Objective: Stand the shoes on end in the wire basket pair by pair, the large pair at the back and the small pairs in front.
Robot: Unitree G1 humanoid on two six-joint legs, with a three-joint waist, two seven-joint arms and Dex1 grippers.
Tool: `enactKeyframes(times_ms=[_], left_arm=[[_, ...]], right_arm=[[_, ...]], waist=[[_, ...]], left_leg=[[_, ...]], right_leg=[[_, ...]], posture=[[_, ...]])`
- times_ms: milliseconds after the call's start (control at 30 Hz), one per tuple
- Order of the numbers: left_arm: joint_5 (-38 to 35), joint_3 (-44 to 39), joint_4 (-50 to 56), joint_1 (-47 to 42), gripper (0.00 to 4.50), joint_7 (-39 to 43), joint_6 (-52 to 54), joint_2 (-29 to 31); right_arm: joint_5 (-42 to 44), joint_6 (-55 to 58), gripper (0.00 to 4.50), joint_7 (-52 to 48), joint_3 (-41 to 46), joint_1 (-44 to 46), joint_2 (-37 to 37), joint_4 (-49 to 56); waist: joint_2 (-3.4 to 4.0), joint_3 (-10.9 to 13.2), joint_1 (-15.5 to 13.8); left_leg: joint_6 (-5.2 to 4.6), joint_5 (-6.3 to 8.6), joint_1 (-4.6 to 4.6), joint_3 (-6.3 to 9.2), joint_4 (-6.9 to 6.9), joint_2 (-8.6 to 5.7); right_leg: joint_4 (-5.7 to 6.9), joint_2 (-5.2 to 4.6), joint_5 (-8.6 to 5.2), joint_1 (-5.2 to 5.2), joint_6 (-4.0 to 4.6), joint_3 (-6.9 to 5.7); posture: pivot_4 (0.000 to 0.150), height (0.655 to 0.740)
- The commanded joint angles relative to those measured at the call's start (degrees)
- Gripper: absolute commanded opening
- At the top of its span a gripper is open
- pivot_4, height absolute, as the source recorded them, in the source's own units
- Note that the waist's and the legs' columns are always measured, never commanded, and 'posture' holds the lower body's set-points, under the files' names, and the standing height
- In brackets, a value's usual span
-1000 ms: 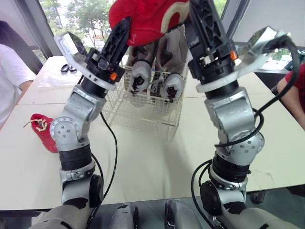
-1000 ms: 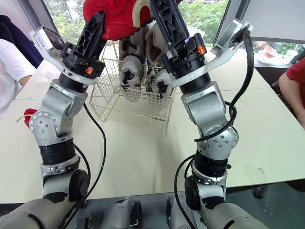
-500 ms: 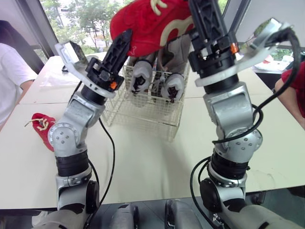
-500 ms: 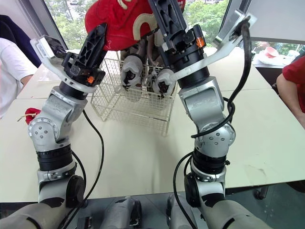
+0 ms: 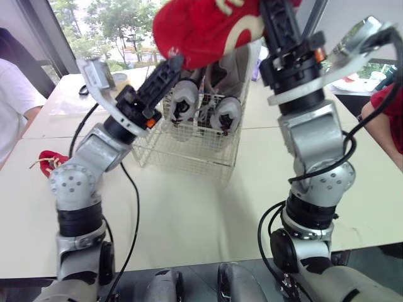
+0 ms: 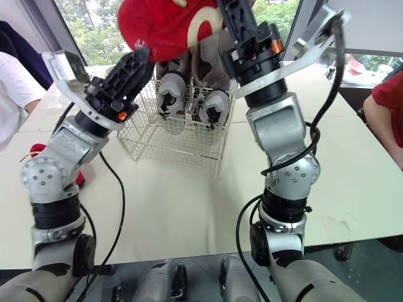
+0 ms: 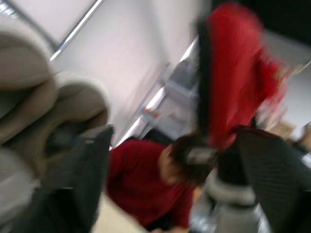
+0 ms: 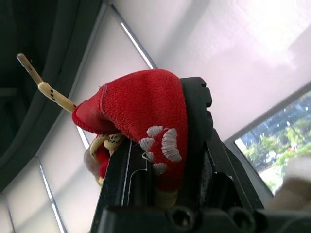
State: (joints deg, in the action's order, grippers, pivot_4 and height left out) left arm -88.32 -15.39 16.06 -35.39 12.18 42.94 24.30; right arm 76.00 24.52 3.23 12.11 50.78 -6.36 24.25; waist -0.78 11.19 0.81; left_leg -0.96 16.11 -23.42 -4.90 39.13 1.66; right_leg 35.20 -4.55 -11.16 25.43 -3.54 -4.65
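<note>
Red shoe (image 5: pixel 201 25) clamped in right pincer (image 8: pixel 163 121) above wire basket (image 5: pixel 182 154); left pincer (image 7: pixel 172 145) wide, empty

At 12 o'clock the red shoe (image 5: pixel 208 28) is looking like soft, fuzzy cloth with a stitched white paw. The wire basket (image 5: pixel 182 151) is showing thin white metal, and the table (image 5: pixel 189 214) is looking smooth and matt.

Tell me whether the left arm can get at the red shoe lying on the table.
Probably yes. That red shoe lies in the open beside the left arm's elbow, with nothing on it, and the left gripper is open and empty. It is raised by the wire basket, so it must swing down.
</note>
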Motion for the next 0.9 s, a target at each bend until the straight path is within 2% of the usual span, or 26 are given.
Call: enactKeyframes(times_ms=[33, 100, 200, 267, 333, 433, 600, 900], left_arm=[[-3.2, -1.6, 5.6, 3.3, 4.46, -1.3, 4.2, 6.6], [-2.1, -1.6, 8.7, 6.2, 4.46, -1.3, 6.5, 11.5], [-0.4, -2.8, 12.1, 9.9, 4.46, -0.8, 8.5, 18.5], [0.4, -3.6, 13.3, 11.8, 4.46, -0.3, 9.3, 22.2], [1.0, -4.2, 14.3, 13.7, 4.46, 0.9, 9.8, 24.9], [1.1, -5.1, 15.3, 16.6, 4.46, 1.0, 9.7, 26.6], [0.9, -5.5, 17.0, 22.5, 4.46, 4.1, 10.4, 28.3], [1.8, -3.5, 16.4, 22.9, 4.46, 6.1, 10.1, 29.2]], right_arm=[[1.9, 1.0, 0.58, -3.6, 2.9, 4.2, -6.0, 0.3], [2.7, 4.7, 0.58, -8.3, 4.7, 4.1, -13.5, -1.4], [0.0, 12.5, 0.58, -21.6, 3.9, 1.3, -28.1, -3.8], [-6.7, 14.2, 0.58, -33.9, 0.7, -0.7, -37.0, -8.4], [-10.9, 13.7, 0.58, -41.6, -1.2, -2.0, -41.1, -11.3], [-16.9, 11.7, 0.58, -48.7, -3.3, -4.2, -43.3, -13.1], [-23.8, 9.9, 0.58, -55.3, -6.4, -5.3, -42.2, -14.8], [-33.6, 5.0, 0.58, -62.6, -10.9, -6.6, -38.5, -17.8]], waist=[[0.0, 0.0, 0.0], [-0.01, 0.0, -0.3], [-0.01, 0.0, -0.5], [-0.01, 0.0, -0.4], [-0.01, 0.0, -0.3], [0.03, 0.0, -0.1], [0.04, 0.1, -0.2], [0.02, 0.1, -0.6]], left_leg=[[0.0, 0.0, -0.01, 0.0, 0.0, 0.0], [-0.01, 0.01, -0.01, 0.01, 0.0, -0.01], [-0.07, 0.05, -0.04, 0.0, 0.01, -0.09], [-0.13, 0.09, -0.05, -0.03, 0.02, -0.1], [-0.14, 0.1, -0.02, -0.05, 0.01, -0.08], [-0.13, 0.1, 0.0, -0.12, -0.02, 0.02], [-0.06, 0.08, -0.02, -0.13, -0.09, 0.09], [-0.03, 0.08, -0.02, -0.13, -0.04, 0.05]], right_leg=[[-0.01, 0.0, 0.0, 0.0, 0.0, 0.0], [-0.03, -0.04, -0.01, -0.01, 0.0, -0.01], [-0.12, -0.15, -0.12, -0.05, 0.19, -0.02], [-0.23, -0.15, -0.14, -0.06, 0.22, -0.02], [-0.23, -0.14, -0.15, -0.05, 0.22, -0.01], [-0.22, -0.07, -0.21, 0.02, 0.31, -0.01], [-0.16, 0.0, -0.22, 0.1, 0.32, -0.01], [-0.2, -0.06, -0.24, 0.05, 0.37, -0.02]], posture=[[0.15, 0.74], [0.15, 0.74], [0.15, 0.74], [0.15, 0.74], [0.15, 0.74], [0.15, 0.74], [0.15, 0.74], [0.15, 0.74]])
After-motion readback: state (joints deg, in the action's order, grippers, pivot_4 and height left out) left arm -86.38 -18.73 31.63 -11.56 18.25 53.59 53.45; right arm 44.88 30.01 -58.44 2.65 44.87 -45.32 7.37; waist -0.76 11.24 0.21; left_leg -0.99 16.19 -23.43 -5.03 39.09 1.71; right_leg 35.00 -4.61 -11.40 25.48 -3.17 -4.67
